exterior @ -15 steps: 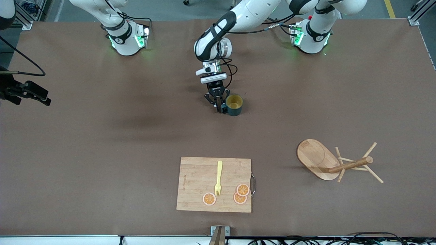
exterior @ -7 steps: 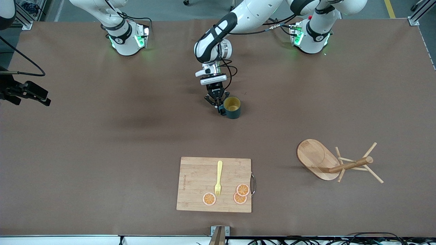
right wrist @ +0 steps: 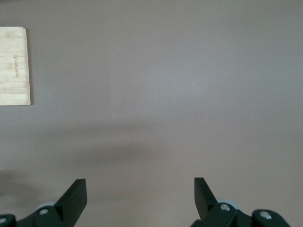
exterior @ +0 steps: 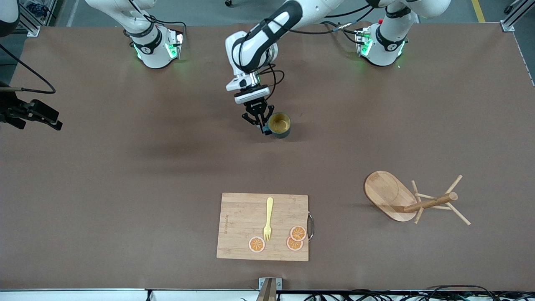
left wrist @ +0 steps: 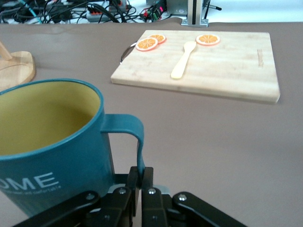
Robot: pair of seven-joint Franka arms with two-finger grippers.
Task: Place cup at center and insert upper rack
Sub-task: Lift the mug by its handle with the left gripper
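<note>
The cup (exterior: 279, 124) is dark teal with a mustard inside and is held up in the air near the table's middle. My left gripper (exterior: 264, 128) is shut on its side handle (left wrist: 137, 142). In the left wrist view, the cup (left wrist: 52, 156) fills the near side and shows white lettering. The upper rack (exterior: 401, 200), a wooden mug tree, lies on its side toward the left arm's end; its oval base (left wrist: 16, 66) shows in the left wrist view. My right gripper (right wrist: 139, 187) is open and empty, up over bare table at the right arm's end (exterior: 50, 119).
A bamboo cutting board (exterior: 263, 226) lies nearer the front camera than the cup. It carries a yellow fork (exterior: 268, 218) and three orange slices (exterior: 297, 233). Its edge shows in the right wrist view (right wrist: 14, 66).
My left gripper has carried the cup a little toward the right arm's end and toward the robots' bases. The right arm and the mug tree have not moved.
</note>
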